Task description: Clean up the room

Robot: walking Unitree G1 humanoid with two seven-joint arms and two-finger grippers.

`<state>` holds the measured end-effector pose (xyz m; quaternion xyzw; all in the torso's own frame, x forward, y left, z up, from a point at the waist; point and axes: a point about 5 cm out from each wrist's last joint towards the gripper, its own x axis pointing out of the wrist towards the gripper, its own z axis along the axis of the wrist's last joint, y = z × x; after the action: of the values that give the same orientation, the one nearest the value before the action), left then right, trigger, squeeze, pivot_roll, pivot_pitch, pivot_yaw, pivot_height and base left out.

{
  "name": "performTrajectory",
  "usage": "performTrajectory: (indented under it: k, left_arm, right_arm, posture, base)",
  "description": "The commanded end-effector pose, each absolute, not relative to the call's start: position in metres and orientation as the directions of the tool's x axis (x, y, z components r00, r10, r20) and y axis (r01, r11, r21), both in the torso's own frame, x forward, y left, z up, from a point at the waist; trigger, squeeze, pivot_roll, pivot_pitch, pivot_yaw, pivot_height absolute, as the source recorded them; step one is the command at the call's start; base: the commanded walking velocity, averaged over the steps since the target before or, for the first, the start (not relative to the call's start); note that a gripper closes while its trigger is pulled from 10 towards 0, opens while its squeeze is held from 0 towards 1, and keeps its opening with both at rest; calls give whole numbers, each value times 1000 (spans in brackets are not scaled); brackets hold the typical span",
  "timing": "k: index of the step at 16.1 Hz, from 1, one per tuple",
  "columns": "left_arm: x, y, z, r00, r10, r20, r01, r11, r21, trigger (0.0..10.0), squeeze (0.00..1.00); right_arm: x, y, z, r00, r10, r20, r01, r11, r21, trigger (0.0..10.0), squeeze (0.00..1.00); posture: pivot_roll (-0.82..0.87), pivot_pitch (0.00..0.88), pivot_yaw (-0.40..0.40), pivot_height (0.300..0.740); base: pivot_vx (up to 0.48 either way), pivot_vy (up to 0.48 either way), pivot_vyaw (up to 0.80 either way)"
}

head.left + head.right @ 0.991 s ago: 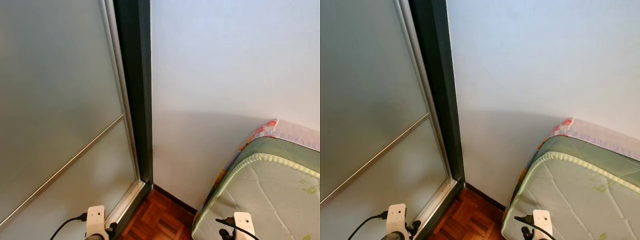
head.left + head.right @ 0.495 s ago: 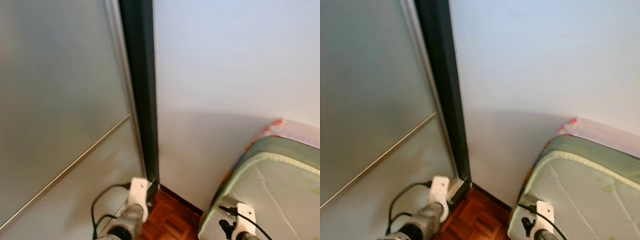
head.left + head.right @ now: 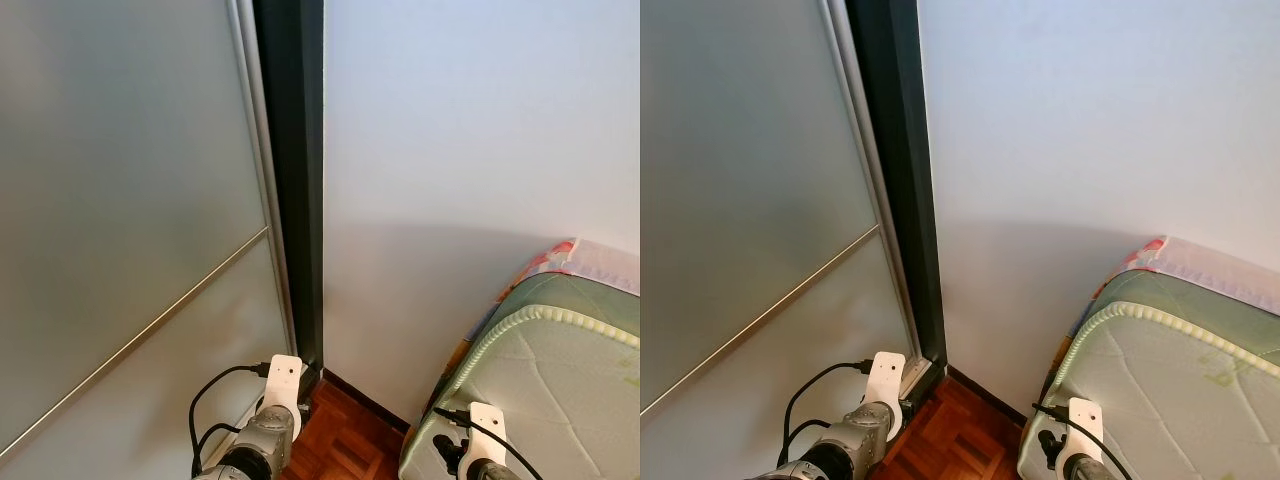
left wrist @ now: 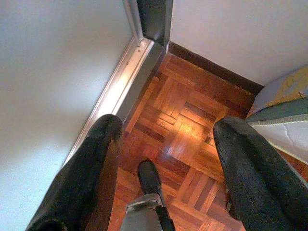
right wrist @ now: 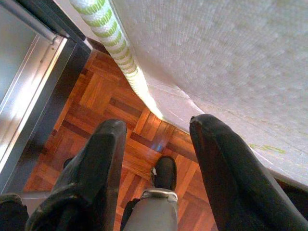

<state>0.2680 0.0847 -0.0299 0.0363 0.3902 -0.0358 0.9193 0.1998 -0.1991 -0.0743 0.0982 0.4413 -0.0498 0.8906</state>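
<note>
One parquet floor [image 4: 192, 120]; white wall [image 3: 470, 150]

A pale green quilted mattress [image 3: 560, 390] with a corded white-and-green edge is seen at 4 o'clock, stood on edge, its corner set near the white wall [image 3: 470, 130]. Reddish parquet floor [image 4: 187, 125] is shown at 6 o'clock, between the mattress and a frosted sliding door [image 3: 120, 200].

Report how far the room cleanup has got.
Nothing looks done yet. Both the left hand and the right hand are open and empty over the parquet floor. The robot faces a corner between a frosted sliding door and a mattress; no clutter here.
</note>
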Motion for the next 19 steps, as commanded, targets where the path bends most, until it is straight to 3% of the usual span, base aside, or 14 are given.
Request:
performTrajectory:
  k: [1,5,19]
  left_arm:
    - [268,84,-30,691,-31,-723,96,994,50,10000,0]
    - [268,84,-29,690,-31,-724,99,994,51,10000,0]
    - [267,85,-30,687,-29,-726,98,994,53,10000,0]
  right_arm:
    - [200,-201,-74,601,-8,-799,194,972,135,10000,0]
    - [200,-200,-74,601,-6,-799,192,972,137,10000,0]
    - [200,-200,-74,601,-1,-799,195,970,145,10000,0]
  posture:
    - [77,0,5,740]
    - [77,0,6,740]
    - [76,0,4,740]
  base:
    - [0,0,0]
    - [0,0,0]
    - [-264,0,0]
